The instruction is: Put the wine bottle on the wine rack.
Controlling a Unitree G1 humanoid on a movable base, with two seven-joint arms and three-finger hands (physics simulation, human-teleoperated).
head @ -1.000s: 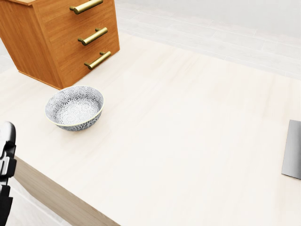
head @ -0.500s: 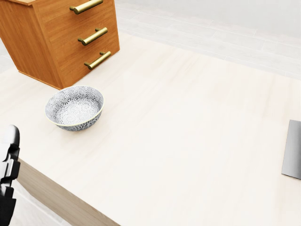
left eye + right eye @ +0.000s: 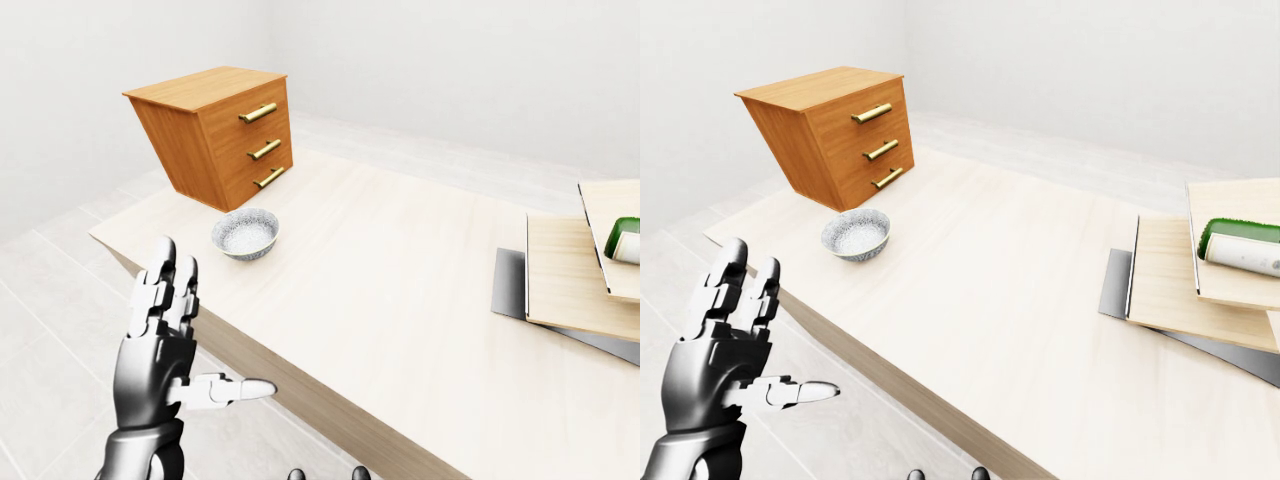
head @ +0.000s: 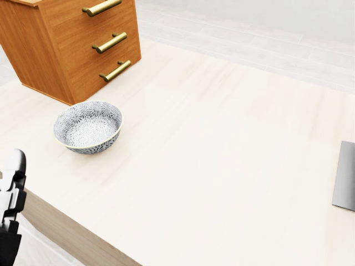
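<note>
Left hand [image 3: 165,345] is raised beside the surface's [image 3: 400,290] near edge at lower left of the left-eye view, fingers spread upward, thumb out, grasping nothing. Right hand: only two dark fingertips [image 3: 325,473] poke in at bottom edge, can't tell its state. Wine bottle [image 3: 1243,247], green w/ white label, lies on its side on stacked wooden boards [image 3: 1185,280] at far right, over a grey slab [image 3: 1115,285]. Patterned bowl [image 4: 87,126] sits just below a wooden 3-drawer chest [image 4: 72,41], brass handles, not touching.
</note>
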